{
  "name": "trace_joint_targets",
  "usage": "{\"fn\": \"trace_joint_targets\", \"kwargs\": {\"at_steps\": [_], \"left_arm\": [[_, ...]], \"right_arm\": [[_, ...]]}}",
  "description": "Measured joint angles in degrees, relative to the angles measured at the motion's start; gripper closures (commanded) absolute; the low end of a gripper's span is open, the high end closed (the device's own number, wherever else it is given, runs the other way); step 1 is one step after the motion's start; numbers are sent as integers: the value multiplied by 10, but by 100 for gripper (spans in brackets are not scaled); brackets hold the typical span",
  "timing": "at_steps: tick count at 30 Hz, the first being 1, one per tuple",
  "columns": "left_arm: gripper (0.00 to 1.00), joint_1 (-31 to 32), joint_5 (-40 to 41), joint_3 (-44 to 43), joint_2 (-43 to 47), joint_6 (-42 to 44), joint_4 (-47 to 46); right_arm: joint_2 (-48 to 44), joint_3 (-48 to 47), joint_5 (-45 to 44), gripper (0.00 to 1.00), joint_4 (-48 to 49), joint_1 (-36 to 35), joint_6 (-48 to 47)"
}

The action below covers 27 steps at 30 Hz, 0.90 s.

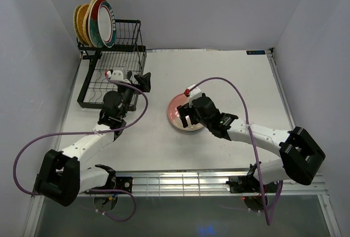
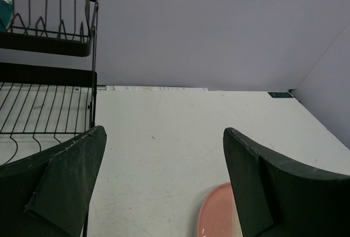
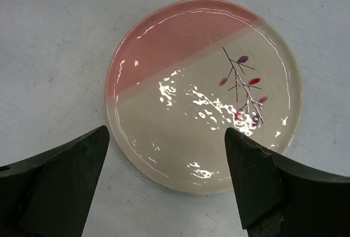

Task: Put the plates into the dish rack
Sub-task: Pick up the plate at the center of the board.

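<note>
The dish rack (image 1: 112, 78) sits to the left of my left gripper (image 2: 164, 133) and just ahead of it, with its lower tray of wavy wires bare on the side I can see. Several plates (image 1: 95, 22) stand on edge in the raised rear tier, up and to the left of that gripper. My left gripper hangs wide open with nothing in it, high over the desk (image 2: 164, 182). That is my 1st worry: this arm sits between the rack and the last plate, so anything carried across from the right could clip it.

The pink-and-white plate (image 3: 202, 92) lies flat on the desk right under my right gripper (image 3: 167, 133), most of it ahead of the fingertips. That gripper is also spread wide and holds nothing.

I judge the pickup to be the risky part. The plate is flat and glossy, so there is little rim for a finger to get under. If I come down short, the finger (image 3: 71, 171) may skid on the glaze or shove the plate across the desk instead of catching it. A pinch on the thin rim alone could let the plate tip and slide out on the way over.

At the rack, a tilted plate could miss a slot, or knock the plates already standing there.
</note>
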<state>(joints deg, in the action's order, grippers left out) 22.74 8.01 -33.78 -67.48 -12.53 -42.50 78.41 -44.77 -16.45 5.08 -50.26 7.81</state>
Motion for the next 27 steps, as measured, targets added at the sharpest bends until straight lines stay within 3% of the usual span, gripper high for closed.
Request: {"fn": "trace_joint_targets", "kwargs": {"at_steps": [5, 10, 17, 27], "left_arm": [[2, 0, -58, 0, -36, -4, -4], [2, 1, -132, -8, -101, -4, 12], [2, 16, -156, -26, -155, 5, 36], [4, 34, -179, -74, -232, 24, 75]], "right_arm": [[4, -8, -23, 7, -20, 21, 33], [6, -8, 9, 3, -24, 98, 78], [5, 17, 80, 0, -20, 190, 130], [9, 42, 160, 5, 1, 227, 169]]}}
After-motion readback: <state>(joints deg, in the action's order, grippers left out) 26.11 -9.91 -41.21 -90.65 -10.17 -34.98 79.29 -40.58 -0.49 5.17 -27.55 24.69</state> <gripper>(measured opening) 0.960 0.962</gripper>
